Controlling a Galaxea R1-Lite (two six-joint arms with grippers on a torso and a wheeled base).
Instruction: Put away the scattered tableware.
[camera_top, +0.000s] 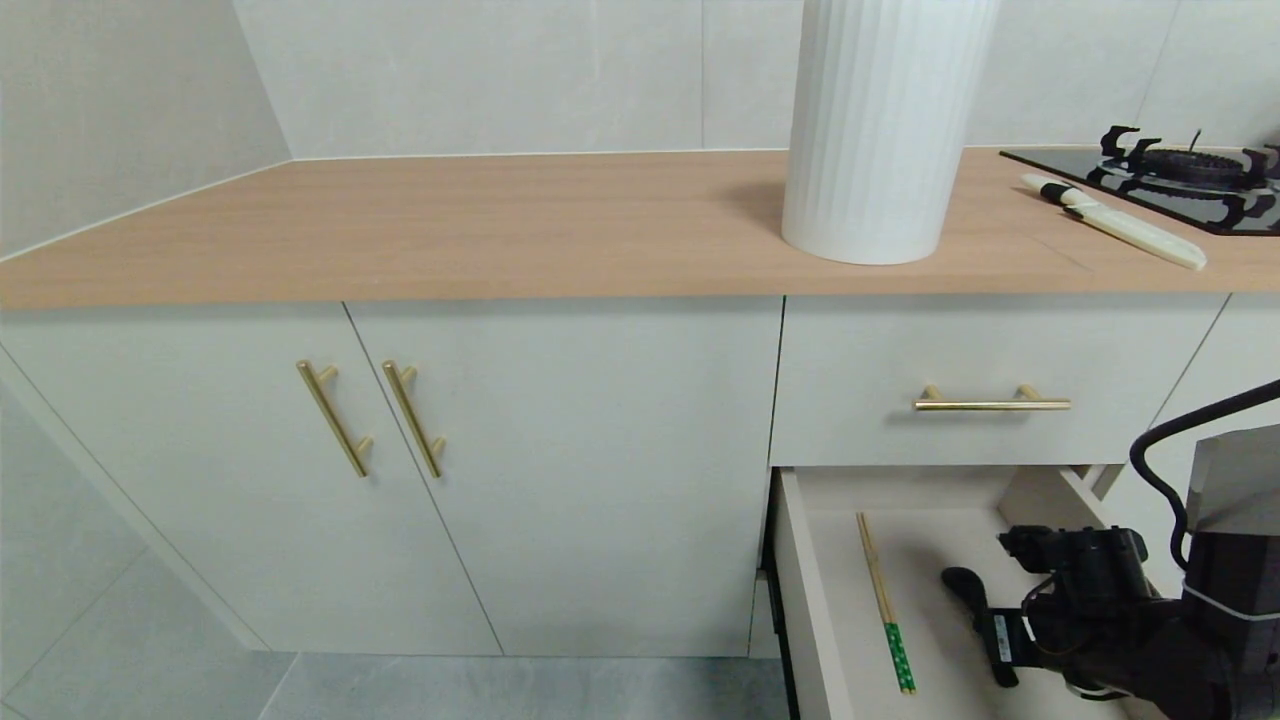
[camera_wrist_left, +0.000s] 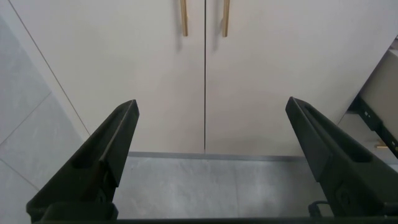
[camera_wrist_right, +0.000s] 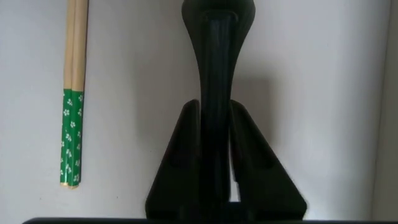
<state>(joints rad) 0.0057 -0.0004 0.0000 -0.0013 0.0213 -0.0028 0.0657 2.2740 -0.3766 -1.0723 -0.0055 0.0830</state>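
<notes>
Black utensil (camera_top: 972, 600) (camera_wrist_right: 217, 56): how much of it shows, asks the first.

– Only its rounded broad end and part of the stem. The rest is buried between the fingers (camera_wrist_right: 261, 174) of the right gripper (camera_top: 1008, 648) (camera_wrist_right: 216, 118), which are opening around the stem. Whether it touches the floor of the drawer cannot be told.

What else is cut off?

– The front of the open drawer (camera_top: 800, 590) runs off the lower edge of the head view, and the arm covers much of its right wall. The top of the white ribbed vase (camera_top: 880, 130) on the counter (camera_top: 450, 220) is out of frame too.

Which way does the utensil lie?

– Its long axis runs front to back in the drawer, with the broad end toward the back. The chopsticks (camera_top: 885, 610) (camera_wrist_right: 73, 93) lie nearly parallel to it, with the green flowered ends toward the front.

And room to move?

– A bare strip of drawer floor separates the chopsticks from the utensil. The chopsticks sit nearer the left wall. A pale knife (camera_top: 1115, 222) lies on the counter just beside the stove (camera_top: 1190, 175), near the front edge.

The other arm?

– The left gripper (camera_wrist_left: 211, 109) hangs low before the cabinet doors (camera_wrist_left: 124, 74), with its fingers (camera_wrist_left: 118, 143) spread wide apart and nothing between them.
</notes>
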